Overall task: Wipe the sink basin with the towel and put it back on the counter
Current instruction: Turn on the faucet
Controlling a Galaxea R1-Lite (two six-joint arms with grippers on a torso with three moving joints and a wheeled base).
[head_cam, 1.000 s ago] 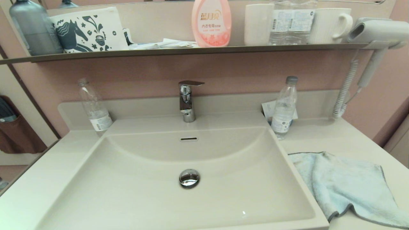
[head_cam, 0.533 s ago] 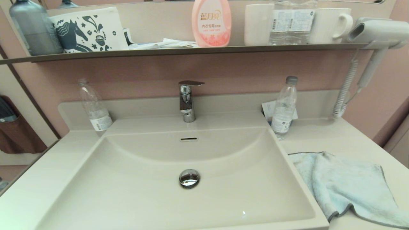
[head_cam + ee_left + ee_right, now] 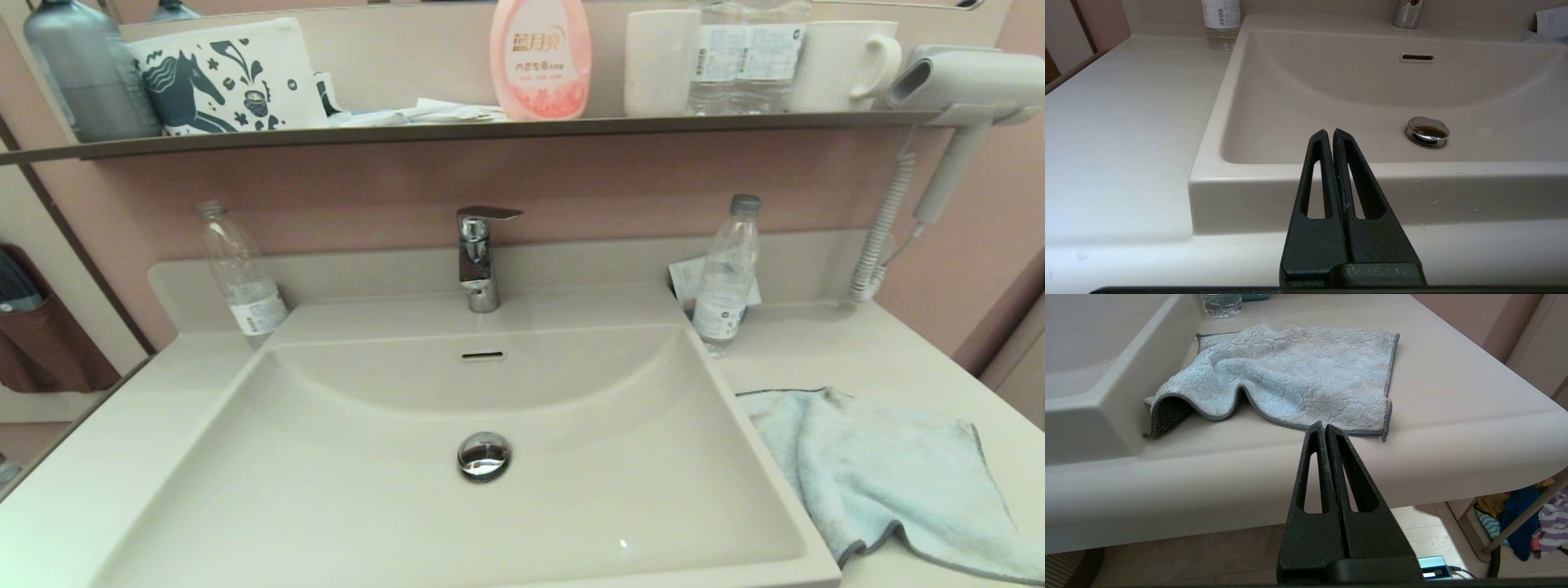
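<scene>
Your towel [image 3: 890, 482] lies spread on the counter [image 3: 857, 351] just right of the sink basin [image 3: 457, 506], its near corner curled up against the basin's rim. Your right gripper [image 3: 1324, 426] is clenched on nothing, in front of the counter right of the basin, apparently short of the towel. Your left gripper [image 3: 1328, 134] is likewise pressed closed, before the basin's front rim
</scene>
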